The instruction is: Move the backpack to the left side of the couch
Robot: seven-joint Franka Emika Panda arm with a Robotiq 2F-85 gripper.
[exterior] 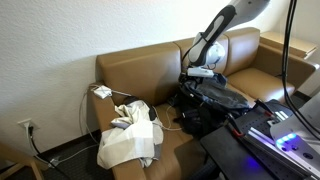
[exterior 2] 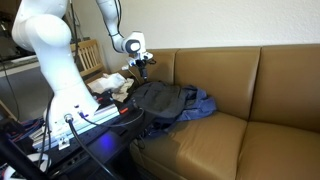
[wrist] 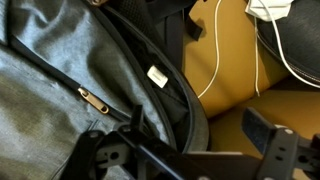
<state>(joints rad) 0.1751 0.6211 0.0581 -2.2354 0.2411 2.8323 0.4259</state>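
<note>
Backpack (exterior 2: pixel 165 102) is what we look for, and we find it slumped on a seat cushion of the brown couch (exterior 2: pixel 255 85). Its dark grey body is flattened, with a bluish fold at the side away from the arm (exterior 2: pixel 50 50). In both exterior views it lies on the part of the couch nearest the robot's base.

The pincer (exterior 2: pixel 143 66) hangs from the white arm just above the backpack's upper edge, close to the backrest. We cannot tell from these views whether it touches the fabric. In the wrist view the pincer's two dark fingers (wrist: pixel 100 155) stand wide apart at the bottom of the picture, and we see nothing gripped between them.

Under them lies the grey backpack cloth, with a zipper line running diagonally across it. A metal zipper pull (wrist: pixel 88 97) and a small white label (wrist: pixel 157 76) sit by the rim of the opening. Beside the backpack bare tan couch leather shows, crossed by a thin white cable (wrist: pixel 262 60).

In an exterior view a heap of white cloth (exterior: pixel 128 138) lies on the neighbouring cushion, near the backpack. A white charger (exterior: pixel 102 91) sits by the armrest above the heap, and a wall socket (exterior: pixel 27 127) is low on the wall beyond.
</note>
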